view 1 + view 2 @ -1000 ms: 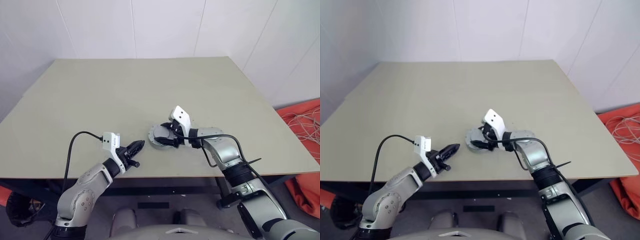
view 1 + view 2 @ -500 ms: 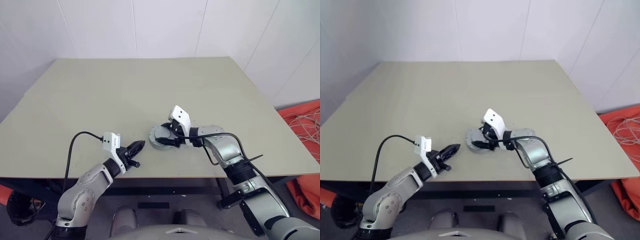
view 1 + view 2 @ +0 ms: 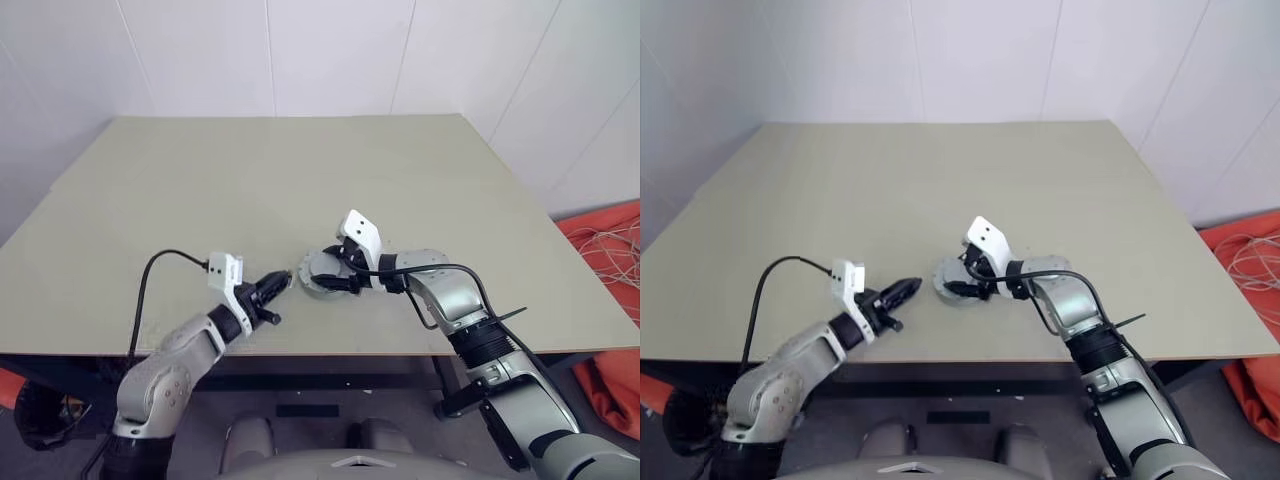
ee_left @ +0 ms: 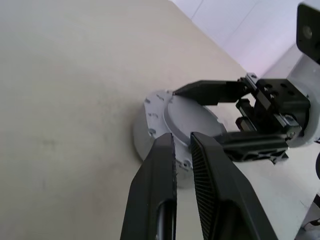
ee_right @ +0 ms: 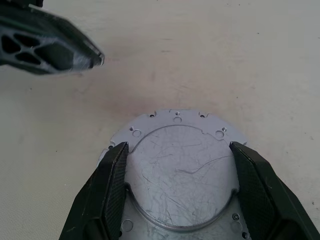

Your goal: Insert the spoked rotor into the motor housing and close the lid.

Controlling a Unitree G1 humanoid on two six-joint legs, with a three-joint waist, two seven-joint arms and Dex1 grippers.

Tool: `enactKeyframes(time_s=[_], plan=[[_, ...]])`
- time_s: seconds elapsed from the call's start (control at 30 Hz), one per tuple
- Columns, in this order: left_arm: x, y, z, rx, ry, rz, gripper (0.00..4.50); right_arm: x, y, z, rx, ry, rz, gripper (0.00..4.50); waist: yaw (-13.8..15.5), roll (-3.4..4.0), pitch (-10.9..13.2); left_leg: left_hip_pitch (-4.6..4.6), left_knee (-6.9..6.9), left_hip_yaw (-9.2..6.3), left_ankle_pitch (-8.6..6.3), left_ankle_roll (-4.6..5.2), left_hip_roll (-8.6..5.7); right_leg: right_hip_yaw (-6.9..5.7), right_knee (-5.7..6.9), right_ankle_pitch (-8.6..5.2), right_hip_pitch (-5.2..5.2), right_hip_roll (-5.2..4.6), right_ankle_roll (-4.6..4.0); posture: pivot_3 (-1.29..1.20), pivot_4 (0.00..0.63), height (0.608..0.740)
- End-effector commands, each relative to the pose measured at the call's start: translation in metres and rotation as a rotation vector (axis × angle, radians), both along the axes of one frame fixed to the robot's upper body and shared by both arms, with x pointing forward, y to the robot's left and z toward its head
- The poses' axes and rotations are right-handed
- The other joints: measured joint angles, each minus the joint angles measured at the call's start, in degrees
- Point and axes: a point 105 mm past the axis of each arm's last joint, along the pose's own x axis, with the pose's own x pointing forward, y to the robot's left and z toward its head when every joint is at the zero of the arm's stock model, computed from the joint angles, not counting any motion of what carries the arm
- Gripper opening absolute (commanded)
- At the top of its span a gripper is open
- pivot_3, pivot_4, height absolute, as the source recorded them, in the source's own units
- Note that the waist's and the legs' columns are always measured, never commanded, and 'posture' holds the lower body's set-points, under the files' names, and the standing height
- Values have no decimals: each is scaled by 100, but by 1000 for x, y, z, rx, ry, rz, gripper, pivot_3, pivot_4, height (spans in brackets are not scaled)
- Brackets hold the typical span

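We see the motor housing on the table near the front edge, a flat grey round lid already on top; the spoked rotor isn't something we can make out. Right gripper is the nearer one: its fingers stand wide, one on each side of the raised lid disc, apparently touching its rim. Left gripper lies just beside the housing on the robot's left, pointing level at its side, fingers nearly pressed together, holding nothing. We judge the lid needs seating next.
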Motion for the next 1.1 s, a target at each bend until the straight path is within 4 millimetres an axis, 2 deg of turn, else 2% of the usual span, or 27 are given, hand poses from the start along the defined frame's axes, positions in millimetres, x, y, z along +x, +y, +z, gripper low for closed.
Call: enactKeyframes(time_s=[0.03, 0.17, 0.3, 0.5, 0.63, 0.83, 1.1], plan=[[15, 3, 16, 20, -63, -13, 574, -1, -3, -7, -41, 0, -8, 3111, -2, 0, 0, 1, 0, 0, 0, 0, 0, 0, 0, 0, 1, 0, 0, 0, 0, 740], [25, -4, 18, 29, -56, -77, 574, -2, -2, -9, -40, -1, -12, 3111, -2, 1, -3, 1, -1, 0, 0, 0, 0, 0, 1, 2, 1, 0, -2, 0, 0, 740], [33, -9, 8, 44, 7, -92, 574, -2, -1, -9, -35, -3, -15, 3111, -6, 2, -3, 1, -2, 1, 0, 0, 0, 0, 1, 20, 0, 1, -33, 0, 0, 740], [36, -11, -1, 55, 70, -103, 574, -3, 1, -8, -28, -6, -16, 3111, -5, 2, -3, 3, -2, 1, 1, -1, 1, 0, 2, 2, 0, 1, -4, 0, 0, 740], [37, -13, 0, 36, 74, -112, 574, -2, 0, -7, -28, -6, -18, 3111, -3, 2, -3, 3, -2, 1, 1, -1, 0, 0, 3, 3, 1, 0, -4, 0, 0, 740], [38, -29, 14, -38, 60, -182, 574, -3, 2, -8, -27, -3, -13, 3111, -4, 2, -3, 3, -2, 1, 1, -1, 0, 0, 3, 6, 1, 0, -10, 0, 0, 740], [45, -36, 2, -7, 131, -201, 574, -3, 5, -7, -20, -5, -12, 3111, -11, 2, -3, 3, -3, 1, 1, -1, 1, 0, 2, 3, 0, 1, -4, 0, 0, 740]])
